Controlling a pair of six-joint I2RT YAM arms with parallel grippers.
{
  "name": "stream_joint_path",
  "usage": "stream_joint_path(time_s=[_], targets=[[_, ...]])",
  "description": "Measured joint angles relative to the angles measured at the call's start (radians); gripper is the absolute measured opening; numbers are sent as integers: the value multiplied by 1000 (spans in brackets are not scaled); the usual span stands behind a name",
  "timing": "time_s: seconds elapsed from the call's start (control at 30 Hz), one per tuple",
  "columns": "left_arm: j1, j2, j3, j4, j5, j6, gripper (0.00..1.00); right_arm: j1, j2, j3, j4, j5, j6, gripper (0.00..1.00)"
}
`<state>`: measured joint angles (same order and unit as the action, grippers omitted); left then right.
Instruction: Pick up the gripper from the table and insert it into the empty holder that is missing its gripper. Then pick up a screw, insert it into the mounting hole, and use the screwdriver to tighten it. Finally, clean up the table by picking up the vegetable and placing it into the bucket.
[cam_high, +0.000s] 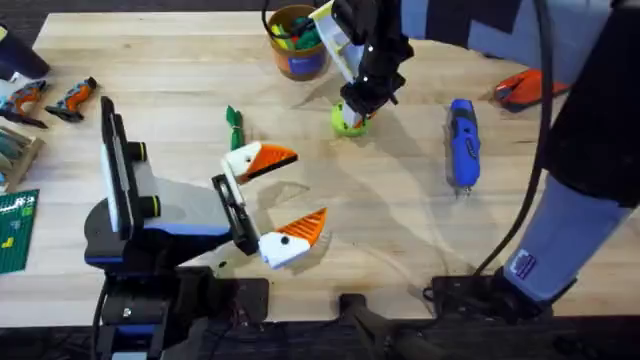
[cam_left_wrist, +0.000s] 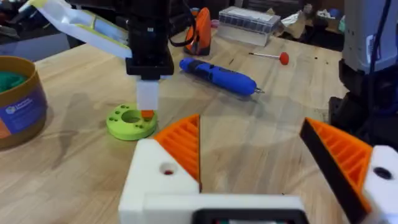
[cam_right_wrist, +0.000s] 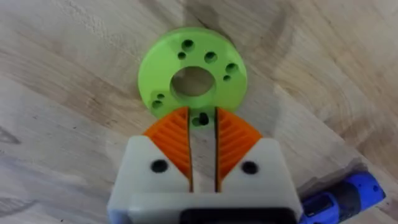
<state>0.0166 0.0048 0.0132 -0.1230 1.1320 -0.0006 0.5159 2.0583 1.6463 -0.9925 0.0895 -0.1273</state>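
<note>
My right gripper (cam_right_wrist: 202, 113) hangs tips-down over the lime green disc (cam_right_wrist: 193, 68), nearly shut over one of the disc's holes. The same gripper (cam_high: 352, 108) shows at the table's far middle. My left gripper (cam_high: 283, 197) is open and empty above the near middle, both fingers carrying orange tips. The blue screwdriver (cam_high: 462, 142) lies to the right of the disc. The dark green vegetable (cam_high: 234, 125) lies left of the disc. The yellow-orange bucket (cam_high: 297, 42) stands at the far edge. The loose gripper piece and an empty holder are out of view.
A red-handled thin tool (cam_left_wrist: 273, 57) and a clear box (cam_left_wrist: 249, 22) lie beyond the screwdriver. An orange-red object (cam_high: 525, 88) sits at the far right. Small hand tools (cam_high: 50, 100) and a green board (cam_high: 15, 230) lie at the left edge.
</note>
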Motion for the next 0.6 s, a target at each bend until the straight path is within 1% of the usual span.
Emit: stream_joint_path(time_s=[0.1, 0.23, 0.6], targets=[[0, 0, 0, 0, 0, 0, 985, 0, 0, 0, 1, 0, 0, 113], [0, 0, 0, 0, 0, 0, 985, 0, 0, 0, 2, 0, 1, 18], [0, 0, 0, 0, 0, 0, 985, 0, 0, 0, 2, 1, 4, 7]])
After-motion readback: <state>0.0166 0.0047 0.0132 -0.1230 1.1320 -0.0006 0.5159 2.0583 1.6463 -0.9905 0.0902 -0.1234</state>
